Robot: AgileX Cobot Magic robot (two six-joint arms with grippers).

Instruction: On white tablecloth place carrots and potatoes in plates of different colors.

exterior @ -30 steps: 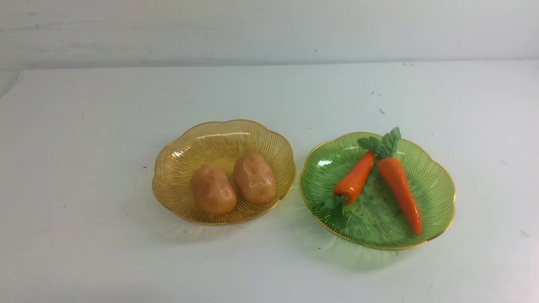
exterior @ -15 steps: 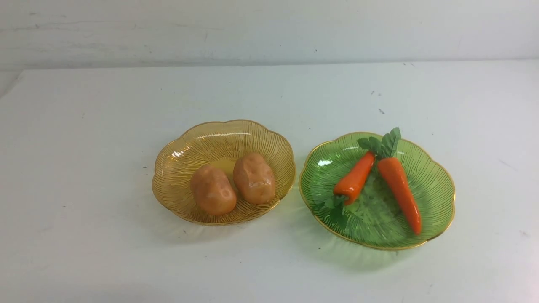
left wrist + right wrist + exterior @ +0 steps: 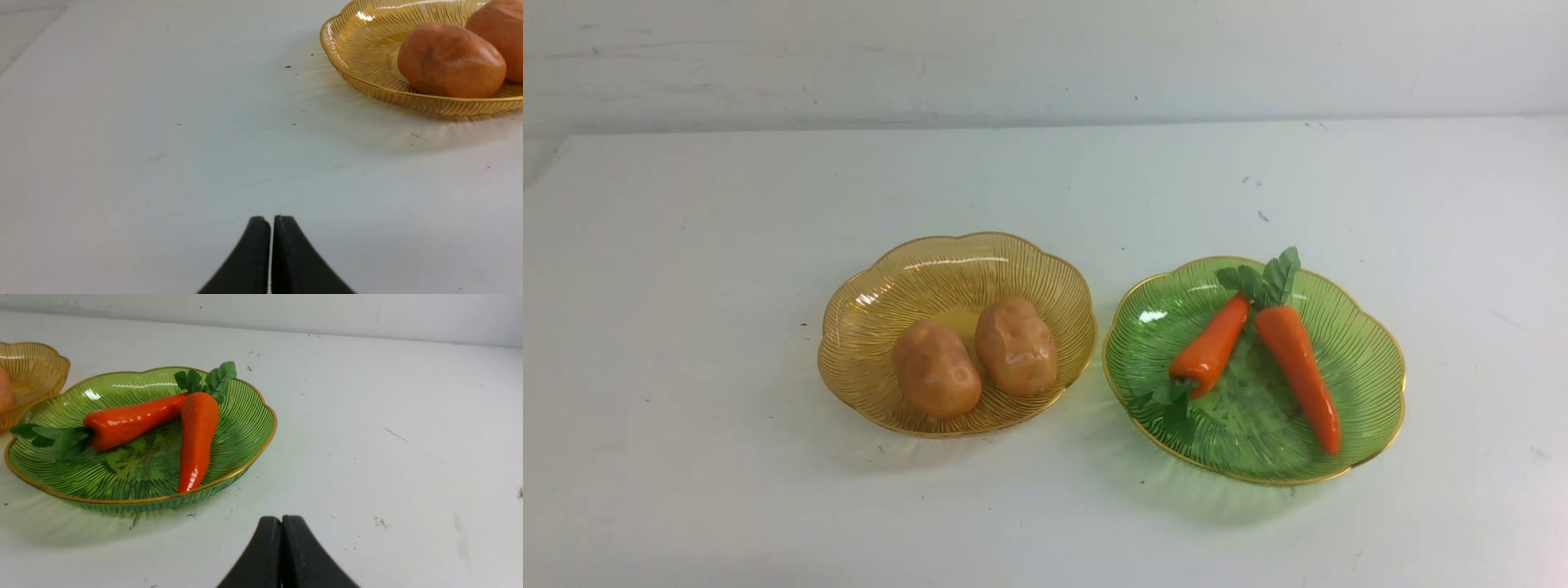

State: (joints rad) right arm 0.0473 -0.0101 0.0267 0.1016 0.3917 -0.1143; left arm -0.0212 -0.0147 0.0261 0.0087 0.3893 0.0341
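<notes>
White tablecloth (image 3: pixel 727 490), pale wall (image 3: pixel 1045 57) behind

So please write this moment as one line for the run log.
potatoes: in yellow plate | carrots: in green plate | left claw: shut, empty | right claw: shut, empty

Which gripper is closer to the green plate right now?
Right. The right gripper sits shut just off the green plate; the left gripper is beside the amber plate.

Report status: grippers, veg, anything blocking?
Left gripper and right gripper shut, empty. Potatoes in amber plate, carrots in green plate. Nothing blocking.
</notes>
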